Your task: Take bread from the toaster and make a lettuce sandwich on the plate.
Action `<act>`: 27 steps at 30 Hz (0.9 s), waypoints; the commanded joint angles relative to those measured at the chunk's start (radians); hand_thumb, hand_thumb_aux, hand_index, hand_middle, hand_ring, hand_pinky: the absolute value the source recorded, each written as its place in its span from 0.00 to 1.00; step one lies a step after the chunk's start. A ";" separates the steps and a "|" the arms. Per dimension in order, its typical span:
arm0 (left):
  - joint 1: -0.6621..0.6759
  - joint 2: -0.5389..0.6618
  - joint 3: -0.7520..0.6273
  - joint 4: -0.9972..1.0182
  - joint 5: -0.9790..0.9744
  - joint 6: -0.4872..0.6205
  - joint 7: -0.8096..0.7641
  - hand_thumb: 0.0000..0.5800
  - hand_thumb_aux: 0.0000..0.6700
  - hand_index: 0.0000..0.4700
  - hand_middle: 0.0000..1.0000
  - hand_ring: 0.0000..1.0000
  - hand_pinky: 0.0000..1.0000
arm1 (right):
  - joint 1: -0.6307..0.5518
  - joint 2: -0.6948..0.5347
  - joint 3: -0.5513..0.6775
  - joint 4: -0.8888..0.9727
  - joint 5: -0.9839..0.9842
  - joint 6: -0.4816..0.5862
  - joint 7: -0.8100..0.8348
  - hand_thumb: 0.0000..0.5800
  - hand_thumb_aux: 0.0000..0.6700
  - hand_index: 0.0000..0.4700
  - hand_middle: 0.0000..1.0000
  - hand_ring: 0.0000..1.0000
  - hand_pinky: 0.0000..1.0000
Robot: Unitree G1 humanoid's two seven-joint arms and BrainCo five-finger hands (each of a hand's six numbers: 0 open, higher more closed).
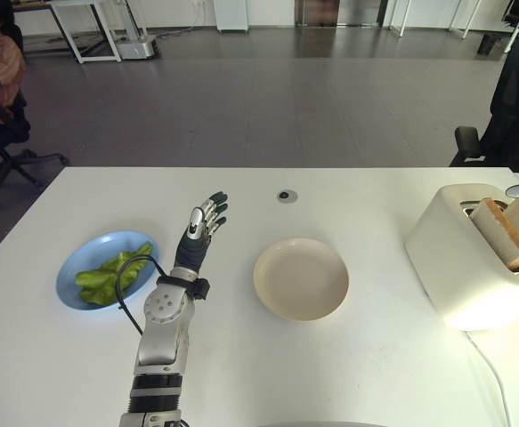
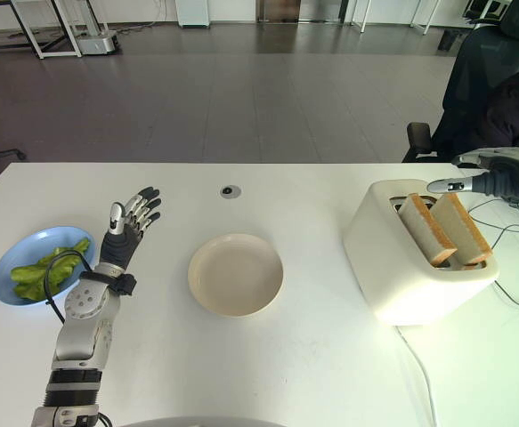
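Left eye view: left hand (image 1: 204,227) over table (image 1: 375,374) btw blue plate (image 1: 70,267) w/ lettuce (image 1: 108,277) and bare cream plate (image 1: 301,278), spread wide, empty. Right eye view: two bread slices (image 2: 441,229) upright in toaster (image 2: 401,276); right hand (image 2: 504,178) just behind them, open, empty. Step: bread pickup, slices not yet out. Next prob needs pinch on one slice, straight lift.

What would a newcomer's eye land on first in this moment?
Two bread slices stand up out of the white toaster at the table's right, with the right hand close to its far side. The left hand hovers open between the blue plate of lettuce on the left and the empty cream plate in the middle.
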 commanded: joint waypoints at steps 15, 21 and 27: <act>0.026 0.008 0.009 -0.035 0.002 0.023 0.015 0.00 0.00 0.00 0.00 0.00 0.00 | 0.095 -0.032 0.023 0.026 -0.028 -0.022 0.011 0.00 0.00 0.00 0.00 0.00 0.00; 0.027 0.008 0.008 -0.042 0.003 0.029 0.018 0.00 0.00 0.00 0.00 0.00 0.00 | 0.142 -0.026 0.029 0.019 -0.022 -0.022 0.033 1.00 0.94 0.94 0.00 0.00 0.00; 0.017 0.014 0.016 -0.015 0.006 0.022 0.022 0.00 0.00 0.00 0.00 0.00 0.00 | 0.163 -0.019 0.029 -0.031 -0.010 0.001 0.061 1.00 1.00 1.00 0.00 0.00 0.00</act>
